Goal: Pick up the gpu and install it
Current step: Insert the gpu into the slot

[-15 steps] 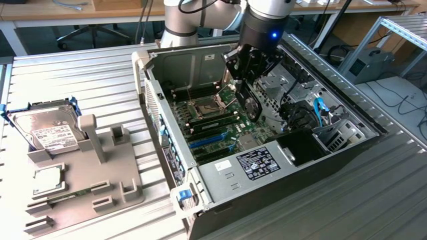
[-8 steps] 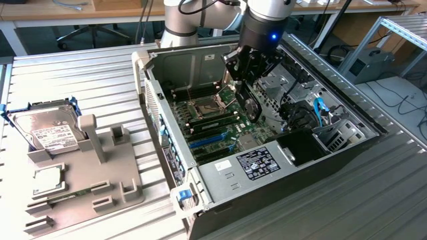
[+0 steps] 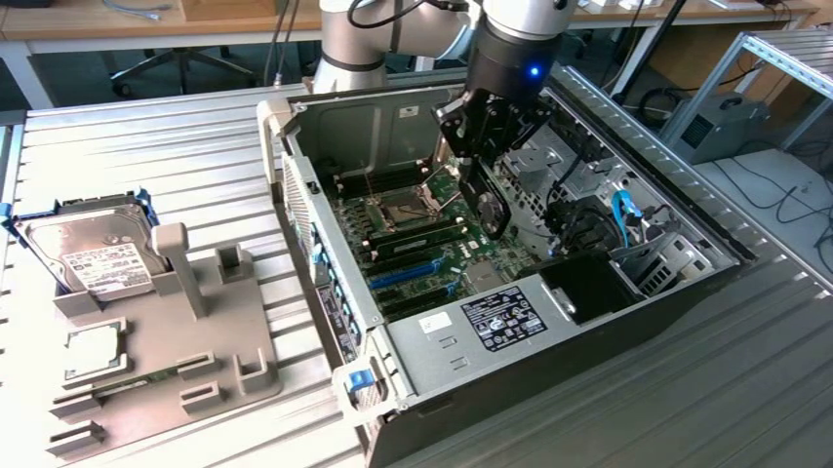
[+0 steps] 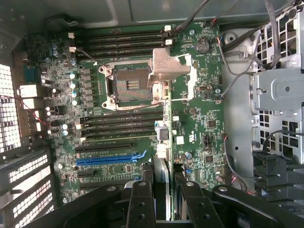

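Over the open computer case (image 3: 651, 322), my gripper (image 3: 486, 146) is shut on the gpu (image 3: 489, 207), a black card with a round fan that hangs edge-down above the motherboard (image 3: 416, 244). In the wrist view the gpu (image 4: 161, 142) shows edge-on between the two black fingers (image 4: 141, 204), and its silver bracket (image 4: 168, 66) sits at the far end over the processor socket area. The blue expansion slot (image 4: 111, 159) lies on the board beside the card, apart from it; in the exterior view this blue slot (image 3: 410, 273) is below and toward the exterior view's left of the card.
A grey fixture tray (image 3: 195, 341) on the exterior view's left holds a silver hard drive (image 3: 98, 253). Inside the case, cables (image 3: 586, 229) and drive cages (image 4: 280, 95) crowd the side by the power supply (image 3: 508, 317). The case walls stand close around the board.
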